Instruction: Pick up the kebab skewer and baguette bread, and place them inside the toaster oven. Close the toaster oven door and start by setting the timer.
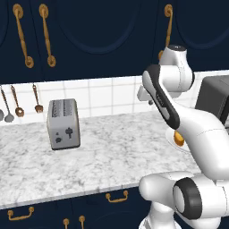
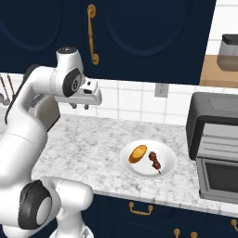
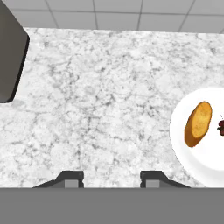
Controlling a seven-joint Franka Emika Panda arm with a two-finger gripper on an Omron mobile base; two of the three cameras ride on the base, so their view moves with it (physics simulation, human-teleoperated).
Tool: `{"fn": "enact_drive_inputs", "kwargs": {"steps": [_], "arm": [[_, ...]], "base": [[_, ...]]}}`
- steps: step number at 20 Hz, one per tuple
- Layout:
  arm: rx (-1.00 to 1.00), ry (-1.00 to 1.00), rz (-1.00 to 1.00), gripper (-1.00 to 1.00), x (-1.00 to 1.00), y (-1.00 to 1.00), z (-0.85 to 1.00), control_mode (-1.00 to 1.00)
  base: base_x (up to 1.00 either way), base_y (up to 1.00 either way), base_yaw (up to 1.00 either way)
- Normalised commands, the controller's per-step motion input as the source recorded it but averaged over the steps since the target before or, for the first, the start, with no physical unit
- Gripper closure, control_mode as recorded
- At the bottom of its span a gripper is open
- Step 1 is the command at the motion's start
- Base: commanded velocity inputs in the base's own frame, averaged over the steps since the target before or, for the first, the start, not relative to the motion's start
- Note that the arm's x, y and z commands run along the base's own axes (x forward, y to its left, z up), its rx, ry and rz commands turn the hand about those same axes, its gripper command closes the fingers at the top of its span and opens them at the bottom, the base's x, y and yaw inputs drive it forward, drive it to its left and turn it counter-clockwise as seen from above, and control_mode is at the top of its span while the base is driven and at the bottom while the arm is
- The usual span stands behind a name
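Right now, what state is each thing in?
hand: open, empty, above bare counter
baguette bread: lying on the white plate
kebab skewer: on the same plate, beside the bread
toaster oven door: open, folded down
toaster: upright, slots empty

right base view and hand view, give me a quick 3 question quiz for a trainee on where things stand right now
1. True or false: the baguette bread and the kebab skewer lie on the white plate.
2. Which side of the plate does the toaster oven stand on in the right base view? A) left B) right C) behind it
3. What do the fingers of the gripper hold in the hand view?

Key
1. True; they lie side by side, bread to the left.
2. B; its toaster oven door is folded down.
3. Nothing; the jaws stand apart over bare marble counter.
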Motion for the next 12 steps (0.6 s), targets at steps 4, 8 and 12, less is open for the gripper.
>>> {"fn": "enact_drive_inputs", "kwargs": {"steps": [4, 8, 12], "arm": [[0.0, 0.0, 0.0, -1.0, 0.0, 0.0, 0.0, 1.0], [0.0, 0.0, 0.0, -1.0, 0.0, 0.0, 0.0, 1.0], [0.0, 0.0, 0.0, -1.0, 0.0, 0.0, 0.0, 1.0]], "base": [[0.0, 0.0, 0.0], [0.0, 0.0, 0.0], [0.0, -0.23, 0.0]]}}
